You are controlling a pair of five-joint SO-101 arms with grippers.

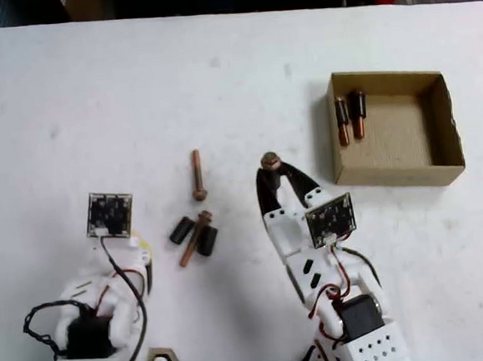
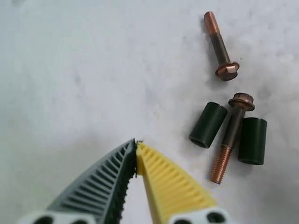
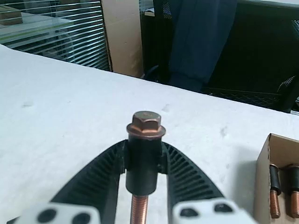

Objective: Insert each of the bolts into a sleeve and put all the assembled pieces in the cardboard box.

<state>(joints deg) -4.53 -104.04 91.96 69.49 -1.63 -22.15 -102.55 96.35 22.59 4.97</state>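
Right end effector (image 3: 144, 156) clamps black-sleeved, hex-headed copper bolt (image 3: 146, 125).

The bolts (image 2: 221, 45) are coppery metal with a dull sheen and threaded ends; the sleeves (image 2: 208, 124) look smooth matt black plastic. The cardboard box (image 1: 397, 139) is matt brown; the table (image 1: 93, 100) is faintly rough white.

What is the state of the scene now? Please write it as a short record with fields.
right gripper: fingers shut on an assembled piece, left of the cardboard box
left gripper: fingers shut, holding nothing, near the loose parts
in box: two assembled pieces
empty sleeves: two, lying side by side
loose bolts: two, one alone, one lying between the empty sleeves
left to do: two bolts to insert, three pieces to box
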